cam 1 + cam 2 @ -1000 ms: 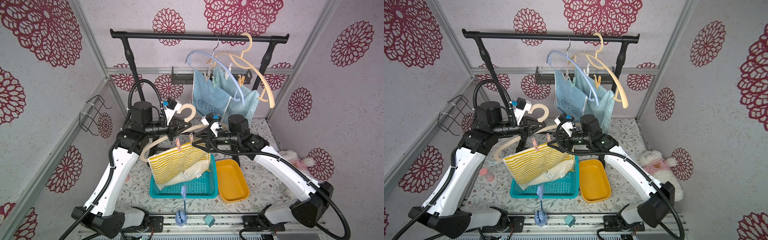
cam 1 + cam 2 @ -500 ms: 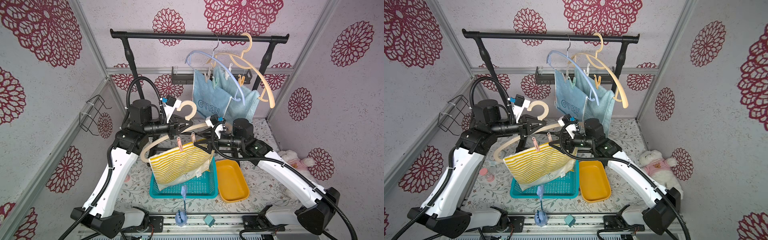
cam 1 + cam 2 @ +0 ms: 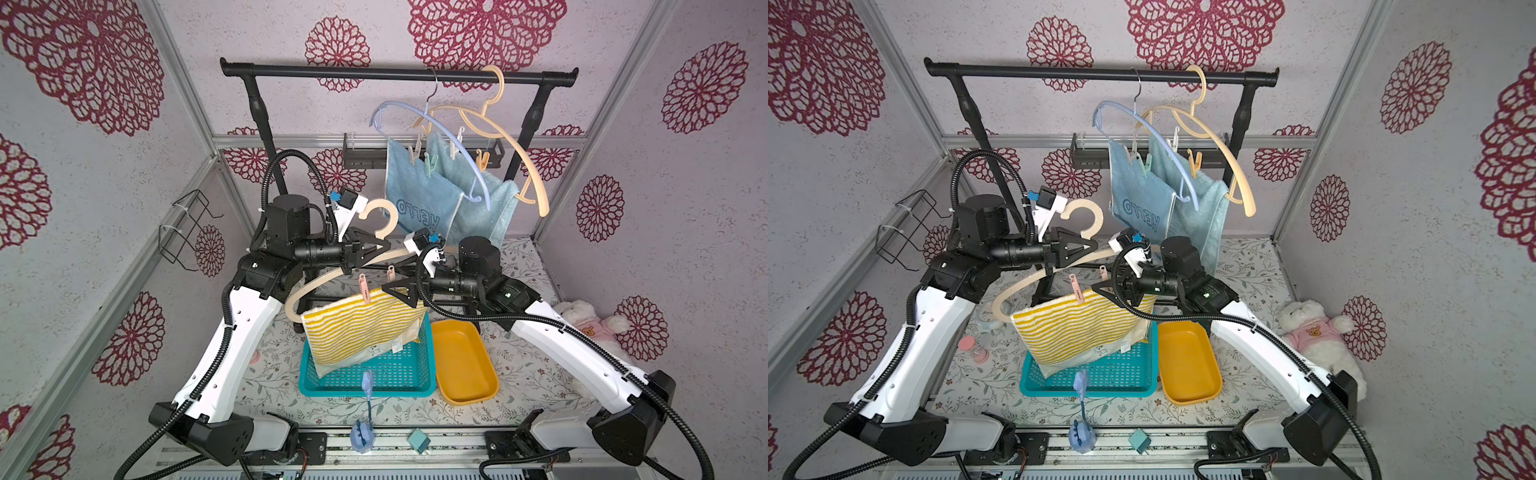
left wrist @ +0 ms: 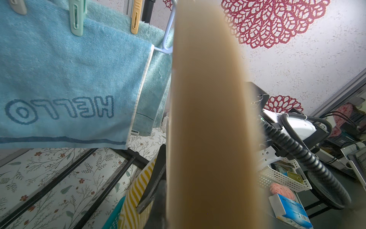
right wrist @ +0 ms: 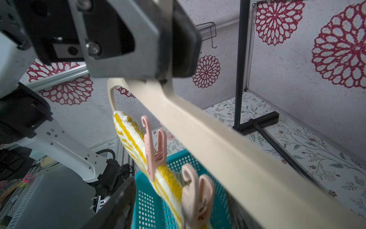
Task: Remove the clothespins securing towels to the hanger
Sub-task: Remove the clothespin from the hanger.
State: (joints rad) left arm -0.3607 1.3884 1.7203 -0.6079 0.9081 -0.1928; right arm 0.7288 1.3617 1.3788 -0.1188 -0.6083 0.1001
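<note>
My left gripper point(image 3: 374, 249) is shut on the neck of a beige hanger point(image 3: 332, 276), just below its hook, and holds it above the table. A yellow-and-white striped towel point(image 3: 357, 328) hangs from it, pinned by a pink clothespin point(image 3: 364, 287) and a paler one point(image 3: 390, 274). In the right wrist view the paler clothespin point(image 5: 196, 194) stands between my right gripper's point(image 5: 184, 218) open fingers point(image 5: 118, 206), the pink clothespin point(image 5: 153, 154) farther along. My right gripper point(image 3: 401, 293) is level with the towel's top edge.
A teal basket point(image 3: 424, 365) lies under the towel, a yellow tray point(image 3: 461, 361) beside the basket. On the black rail point(image 3: 332, 75), two hangers carry a HELLO towel point(image 4: 69, 79) and a plain blue towel point(image 3: 486, 208), pinned with several pegs. A teddy bear point(image 3: 582, 320) lies at the right.
My left arm has lifted the hanger and striped towel slightly. My right arm has shifted a little beside the hanger's arm. Neither gripper has changed its state.
</note>
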